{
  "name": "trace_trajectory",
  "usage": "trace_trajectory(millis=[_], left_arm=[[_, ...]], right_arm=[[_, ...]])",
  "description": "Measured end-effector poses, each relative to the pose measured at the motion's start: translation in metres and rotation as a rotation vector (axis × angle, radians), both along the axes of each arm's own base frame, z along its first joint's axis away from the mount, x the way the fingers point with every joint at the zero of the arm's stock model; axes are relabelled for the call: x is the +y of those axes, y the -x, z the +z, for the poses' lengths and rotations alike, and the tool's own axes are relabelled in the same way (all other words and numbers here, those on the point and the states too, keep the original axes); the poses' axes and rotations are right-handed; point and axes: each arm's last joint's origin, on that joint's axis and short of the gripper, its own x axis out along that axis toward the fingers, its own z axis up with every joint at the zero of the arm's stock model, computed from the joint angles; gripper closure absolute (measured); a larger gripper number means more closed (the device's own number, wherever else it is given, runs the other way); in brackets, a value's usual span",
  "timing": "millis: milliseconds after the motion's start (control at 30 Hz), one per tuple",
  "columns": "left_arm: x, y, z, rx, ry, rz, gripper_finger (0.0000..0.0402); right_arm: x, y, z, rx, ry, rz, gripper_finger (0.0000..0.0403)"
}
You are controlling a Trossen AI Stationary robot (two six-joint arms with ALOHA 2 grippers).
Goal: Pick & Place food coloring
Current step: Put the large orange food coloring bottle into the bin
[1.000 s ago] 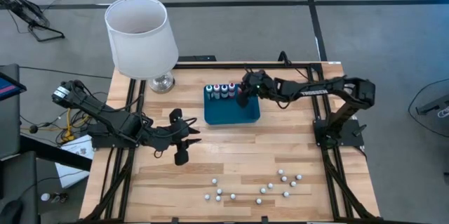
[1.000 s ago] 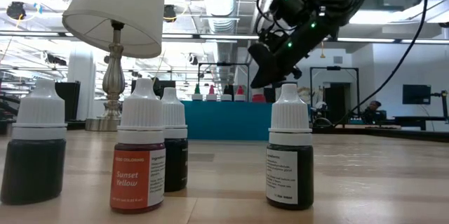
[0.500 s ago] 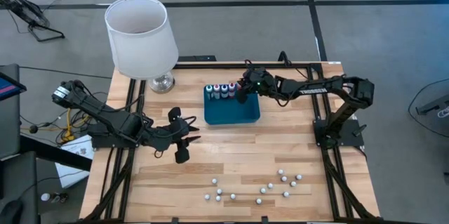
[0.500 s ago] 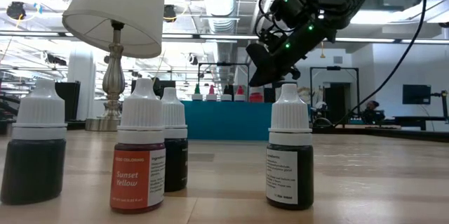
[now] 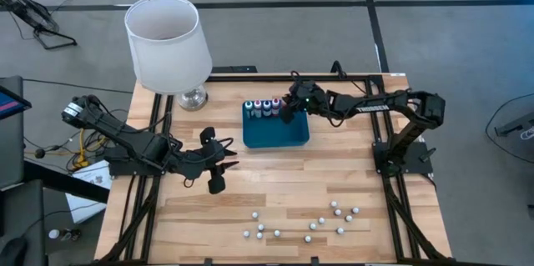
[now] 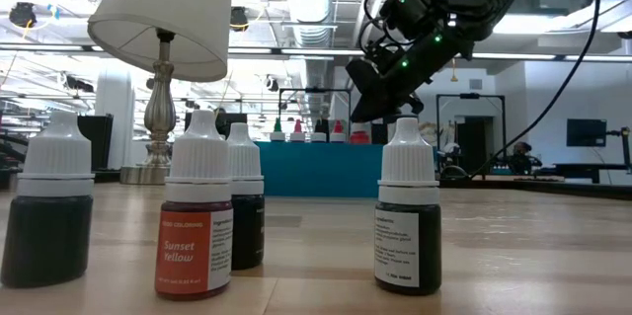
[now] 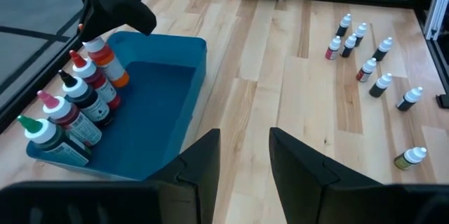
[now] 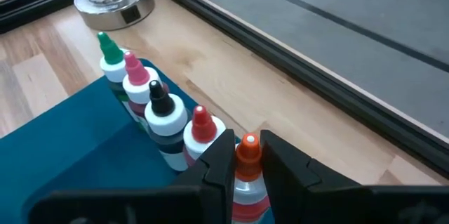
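Right gripper [image 8: 247, 155] jaws, slightly wider than a moment earlier, straddle the orange-capped food coloring bottle [image 8: 247, 171] standing fifth in the teal plastic tray [image 5: 275, 133]; grasp apparently about to begin. Left gripper [image 7: 243, 155] idles, jaws parted.

The wooden table [image 5: 275, 183] carries three groups of items. A lamp [image 5: 167, 45] stands on its metal base at 11 o'clock. A teal tray [image 5: 275, 133] sits just above centre, towards 12 o'clock. Loose small bottles [image 5: 309, 223] with white caps are scattered upright along the 5 to 6 o'clock edge.
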Motion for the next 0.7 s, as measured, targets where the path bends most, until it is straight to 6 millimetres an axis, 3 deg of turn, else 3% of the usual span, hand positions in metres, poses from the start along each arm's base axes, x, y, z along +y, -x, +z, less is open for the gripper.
trace_trajectory(millis=[700], left_arm=[[-0.0002, 0.0000, -0.0001, -0.002, 0.013, 0.003, 0.0288]], right_arm=[[0.0006, -0.0003, 0.0000, 0.004, 0.002, 0.021, 0.0345]])
